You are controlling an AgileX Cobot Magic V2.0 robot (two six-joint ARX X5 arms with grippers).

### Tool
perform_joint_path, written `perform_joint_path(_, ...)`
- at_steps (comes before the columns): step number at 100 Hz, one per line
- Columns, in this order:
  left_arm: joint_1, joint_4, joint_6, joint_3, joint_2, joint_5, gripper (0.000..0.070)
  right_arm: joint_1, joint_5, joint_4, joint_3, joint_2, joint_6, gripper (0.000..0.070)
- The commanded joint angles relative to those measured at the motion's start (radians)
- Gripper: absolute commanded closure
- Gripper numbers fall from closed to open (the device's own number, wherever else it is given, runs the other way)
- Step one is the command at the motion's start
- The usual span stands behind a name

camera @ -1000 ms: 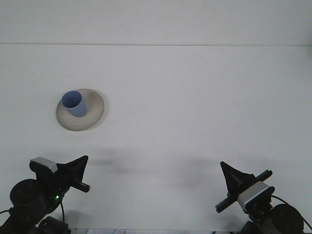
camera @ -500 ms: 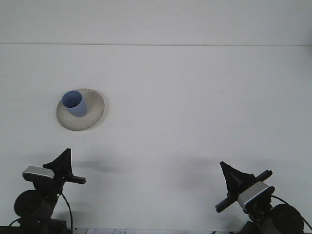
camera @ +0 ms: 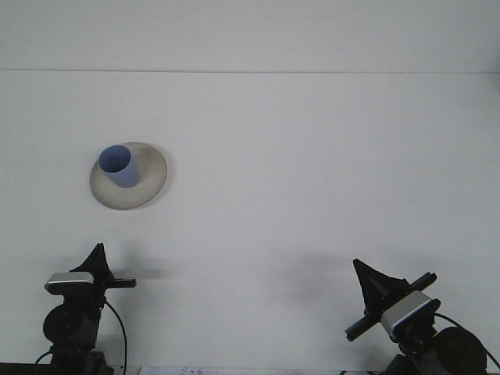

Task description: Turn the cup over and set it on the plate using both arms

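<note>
On the far-left of the white table [camera: 312, 156]: blue plastic cup [camera: 119, 166] upright, mouth up, on round beige plate [camera: 148, 187] | left gripper [camera: 95, 264] near-left, fingers cannot tell | right gripper [camera: 375, 301] near-right, fingers cannot tell | both well apart from cup

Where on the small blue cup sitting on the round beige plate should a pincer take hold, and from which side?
Probably the upper wall, across the rim. The small blue cup stands mouth-up on the round beige plate, leaning slightly toward the far left, so its open rim is exposed. The left pincer sits nearest, so approaching from above on the near side looks simplest; the plate's raised edge blocks a low side approach.
</note>
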Motion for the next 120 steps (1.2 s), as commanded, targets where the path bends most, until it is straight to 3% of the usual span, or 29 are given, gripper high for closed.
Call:
perform_joint_path(1, 0.003, 0.009, 0.014, -0.019, -0.002, -0.005, 0.0685, 0.008, 0.0, 0.01, 0.008, 0.0, -0.003, 0.0696)
perform_joint_path(83, 0.003, 0.009, 0.014, -0.019, -0.002, -0.005, 0.0685, 0.007, 0.001, 0.01, 0.008, 0.0, -0.005, 0.0696)
perform_joint_path(93, 0.003, 0.009, 0.014, -0.019, -0.002, -0.005, 0.0685, -0.052, -0.002, 0.005, 0.005, -0.001, -0.011, 0.0696)
perform_joint_path(111, 0.003, 0.009, 0.014, -0.019, -0.002, -0.005, 0.0685, -0.385, -0.14, 0.114, -0.111, -0.022, 0.015, 0.0696)
perform_joint_path(120, 0.003, 0.009, 0.014, -0.019, -0.002, -0.005, 0.0685, -0.56, -0.254, 0.245, -0.238, -0.06, 0.015, 0.0696)
